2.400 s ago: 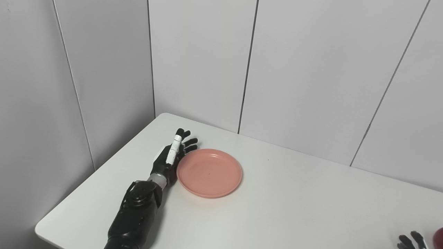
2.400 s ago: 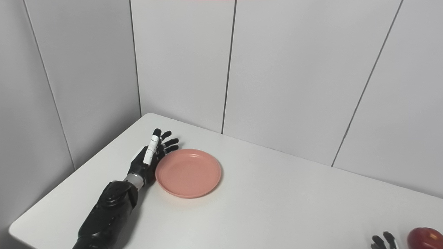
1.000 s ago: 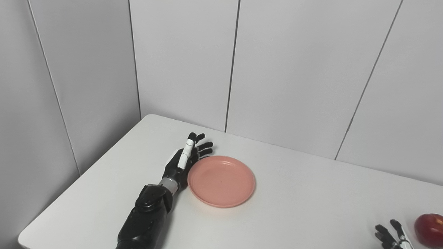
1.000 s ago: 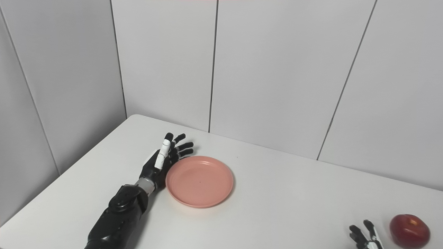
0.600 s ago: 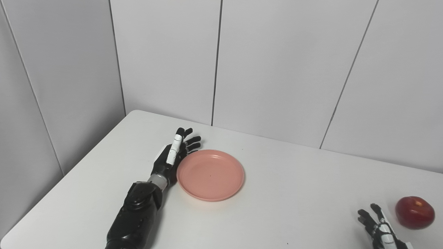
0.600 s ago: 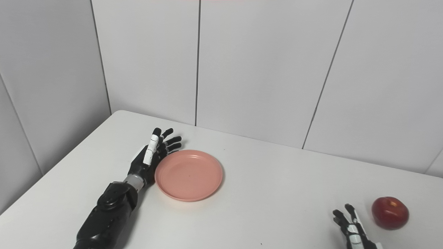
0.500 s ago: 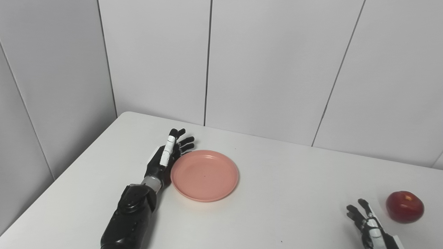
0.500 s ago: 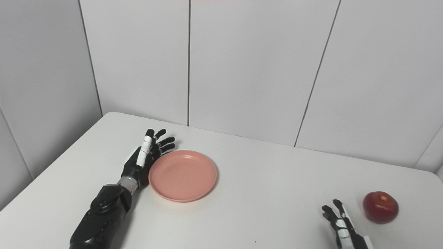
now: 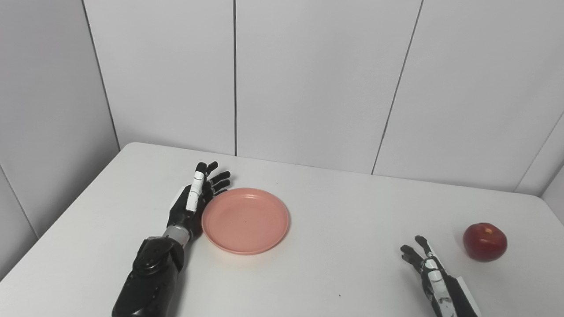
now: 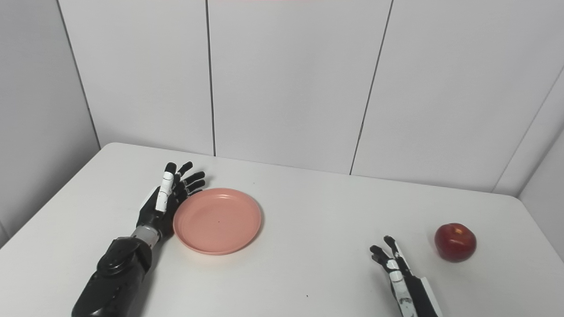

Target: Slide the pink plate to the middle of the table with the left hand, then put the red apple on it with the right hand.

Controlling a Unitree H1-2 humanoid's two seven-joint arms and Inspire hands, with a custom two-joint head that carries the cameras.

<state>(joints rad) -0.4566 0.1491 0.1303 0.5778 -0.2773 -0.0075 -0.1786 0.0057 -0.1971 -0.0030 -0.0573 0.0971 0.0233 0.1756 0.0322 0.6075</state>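
Note:
The pink plate [image 9: 245, 220] lies flat on the white table [image 9: 335, 211], left of the middle. My left hand [image 9: 194, 202] is open, set on edge with its fingers apart, right against the plate's left rim. The red apple [image 9: 484, 241] stands near the table's right edge. My right hand [image 9: 429, 275] is open and empty near the front edge, a little to the left of the apple and apart from it. The plate [image 10: 217, 220], the apple [image 10: 455, 242] and both hands, left [image 10: 165, 198] and right [image 10: 398, 270], also show in the right eye view.
Grey panelled walls stand close behind the table and along its left and right sides. The table's rounded far corners show at left and right.
The camera has swung to the right, so the apple and my right hand have come fully into view. My left hand stays against the plate's left rim; the plate has slid clearly to the right on the table.

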